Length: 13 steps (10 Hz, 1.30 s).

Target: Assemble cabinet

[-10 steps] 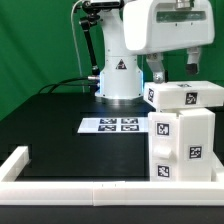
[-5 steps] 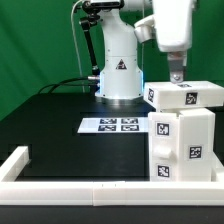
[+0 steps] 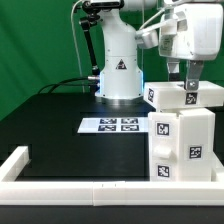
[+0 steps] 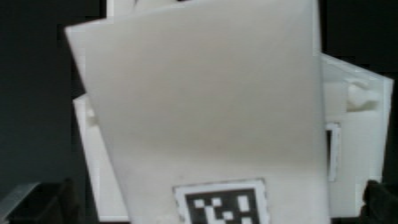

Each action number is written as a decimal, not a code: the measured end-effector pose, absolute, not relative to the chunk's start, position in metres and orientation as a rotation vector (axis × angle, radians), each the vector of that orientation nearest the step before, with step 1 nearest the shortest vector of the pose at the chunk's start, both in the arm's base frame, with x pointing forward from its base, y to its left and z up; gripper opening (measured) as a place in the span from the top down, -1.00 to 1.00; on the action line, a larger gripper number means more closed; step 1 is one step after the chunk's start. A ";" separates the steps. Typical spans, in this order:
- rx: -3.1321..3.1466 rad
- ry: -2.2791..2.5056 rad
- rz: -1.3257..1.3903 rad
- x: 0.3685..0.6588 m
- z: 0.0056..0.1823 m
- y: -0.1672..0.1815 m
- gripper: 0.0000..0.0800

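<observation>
The cabinet stands at the exterior view's right: a tall white tagged shell (image 3: 183, 146) with a smaller white tagged block (image 3: 186, 96) lying across its top. My gripper (image 3: 182, 80) hangs open just over that upper block, one finger (image 3: 171, 70) behind it and the other close to its top face. In the wrist view a white cabinet face (image 4: 205, 110) with one tag (image 4: 222, 206) fills the picture. The gripper (image 4: 206, 208) straddles it, with dark fingertips (image 4: 32, 205) showing only at the picture's edges. Nothing is held.
The marker board (image 3: 114, 125) lies flat on the black table, left of the cabinet. The arm's white base (image 3: 118, 76) stands behind it. A long white rail (image 3: 90, 190) edges the table's front and left side. A green backdrop closes the rear.
The hand has turned about its wrist above the upper block, from broadside to edge-on to a tilted stance, and its fingers now sit lower, near the block's top. The jaws stayed open.
</observation>
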State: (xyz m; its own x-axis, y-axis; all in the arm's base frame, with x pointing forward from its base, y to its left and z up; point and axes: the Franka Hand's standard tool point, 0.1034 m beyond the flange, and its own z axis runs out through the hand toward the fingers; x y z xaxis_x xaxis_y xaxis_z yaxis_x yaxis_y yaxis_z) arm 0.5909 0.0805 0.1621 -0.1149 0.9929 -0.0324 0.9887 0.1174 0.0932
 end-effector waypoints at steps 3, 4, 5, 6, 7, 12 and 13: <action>2.060 2.261 0.043 0.590 0.150 0.080 -0.93; 2.062 2.260 0.042 0.590 0.150 0.079 -0.93; 2.063 2.259 0.041 0.590 0.150 0.078 -0.47; 2.084 2.240 0.042 0.590 0.150 0.078 -0.47; 2.102 2.224 0.043 0.590 0.150 0.078 -0.40; 2.492 1.794 0.068 0.590 0.149 0.075 -0.40; 2.572 1.681 0.073 0.590 0.149 0.076 -0.40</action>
